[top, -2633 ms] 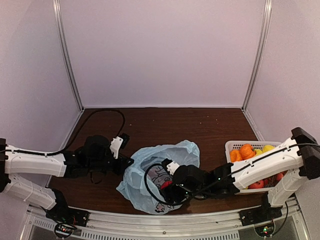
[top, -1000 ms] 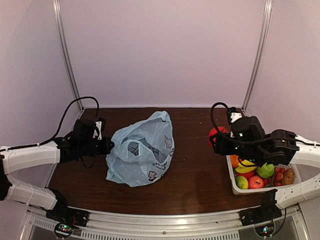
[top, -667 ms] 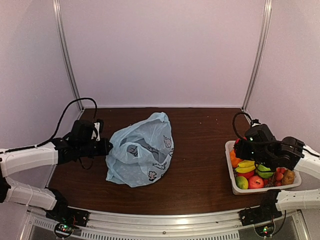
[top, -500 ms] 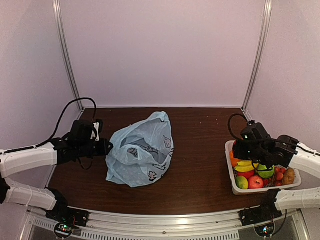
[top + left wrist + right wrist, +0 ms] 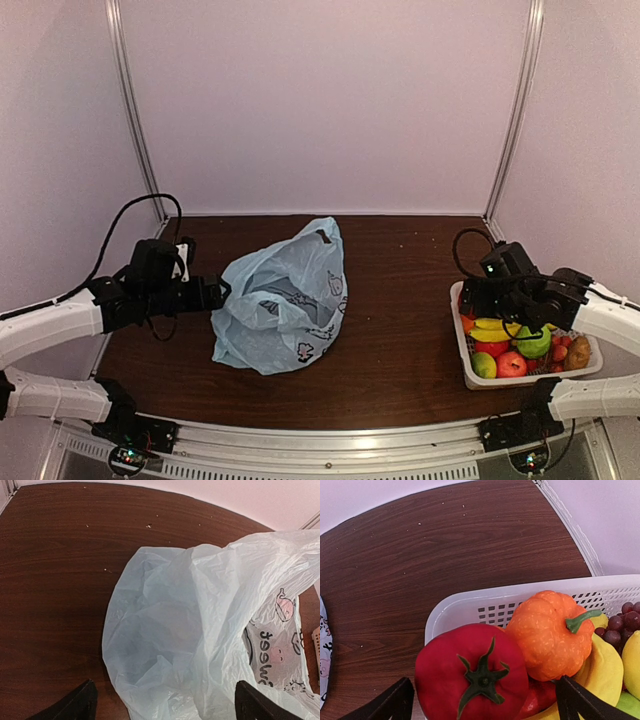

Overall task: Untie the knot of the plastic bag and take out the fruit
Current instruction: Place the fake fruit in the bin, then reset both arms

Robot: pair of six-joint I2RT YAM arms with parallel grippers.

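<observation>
Plastic fills most of what we see from the left wrist: the plastic bag (image 5: pixel 200 630), thin, light blue and translucent, lies crumpled with its mouth gaping toward the camera, and the word "Sweet" (image 5: pixel 267 650) shows on its right flank. From above, we find the plastic bag (image 5: pixel 280 300) slumped on the left-centre of the brown table (image 5: pixel 400 270), its top pointing toward the back wall. We cannot tell whether anything lies inside it.

The left gripper (image 5: pixel 212 293) sits just beside the bag's left edge. In its own view the left gripper (image 5: pixel 167 705) has its jaws spread wide; loose plastic lies between them, pinched by neither.

The fruit is well apart from the bag, heaped in a white mesh basket (image 5: pixel 470 375) at the table's right edge. Over the basket's far end hangs the right gripper (image 5: pixel 478 298). Its wrist view shows the right gripper (image 5: pixel 487 700) with jaws wide, clasping nothing. Below and between them a red tomato (image 5: pixel 470 675) rests free against an orange piece (image 5: pixel 547 632) with a green stem. A banana (image 5: pixel 600 670) and dark grapes (image 5: pixel 620 625) lie to the right of them, inside the basket's rim (image 5: pixel 470 607).
</observation>
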